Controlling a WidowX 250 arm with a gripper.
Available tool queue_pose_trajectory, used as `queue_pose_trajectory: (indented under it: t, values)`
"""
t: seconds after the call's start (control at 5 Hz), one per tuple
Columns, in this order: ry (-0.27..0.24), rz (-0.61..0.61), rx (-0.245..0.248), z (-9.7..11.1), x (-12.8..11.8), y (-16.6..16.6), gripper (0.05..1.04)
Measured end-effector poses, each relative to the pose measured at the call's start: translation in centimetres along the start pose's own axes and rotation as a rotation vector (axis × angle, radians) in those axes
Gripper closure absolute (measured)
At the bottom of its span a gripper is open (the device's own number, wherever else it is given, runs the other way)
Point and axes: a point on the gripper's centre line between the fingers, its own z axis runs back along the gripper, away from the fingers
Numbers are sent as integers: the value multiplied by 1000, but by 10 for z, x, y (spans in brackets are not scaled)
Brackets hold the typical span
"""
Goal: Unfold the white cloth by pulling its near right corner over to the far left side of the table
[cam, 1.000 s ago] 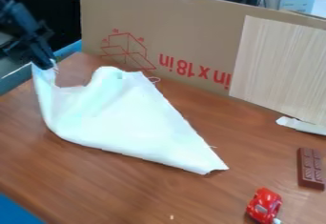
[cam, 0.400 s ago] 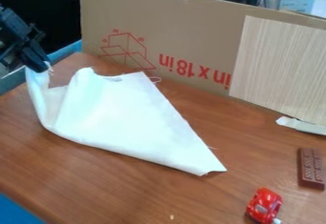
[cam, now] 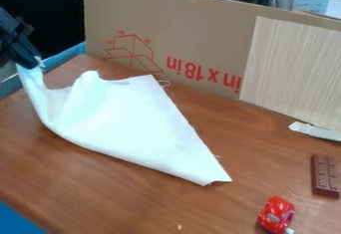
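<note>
White cloth point(cam: 133, 118) in front of the left half of the cardboard panel point(cam: 193, 34), mostly spread over the brown table point(cam: 40, 178), with a shallow fold along the side facing the panel. Long axis on a slant: from a narrow lifted corner out past the panel's left end, down to a pointed corner well forward of the panel's middle. At that lifted corner, the black gripper point(cam: 31, 64), beyond the left end of the panel and above table level, fingers closed together, with only a pinch of fabric between them. From the fingertips, nearly all of the cloth off to one side: a slim strip hanging down first, then widening toward the right along the front of the panel, far point diagonally opposite the grip. Farther out, ahead of the panel's right part, a brown chocolate bar point(cam: 325, 176), and farther forward from the panel, a red toy car point(cam: 276, 214), both apart from the fabric.
</note>
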Motion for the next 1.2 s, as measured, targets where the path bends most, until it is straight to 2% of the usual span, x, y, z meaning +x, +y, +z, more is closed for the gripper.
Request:
queue_pose_trajectory:
  t: [0.2,0.4,0.6,0.8,1.0,1.2]
  values:
    - [14,8,52,20,-2,9,1009]
    - [34,20,64,27,-8,8,917]
    - [114,66,52,22,-20,3,696]
    - [161,89,69,29,-16,5,371]
    - [211,120,76,30,-14,0,107]
    - [304,115,56,25,2,-7,83]
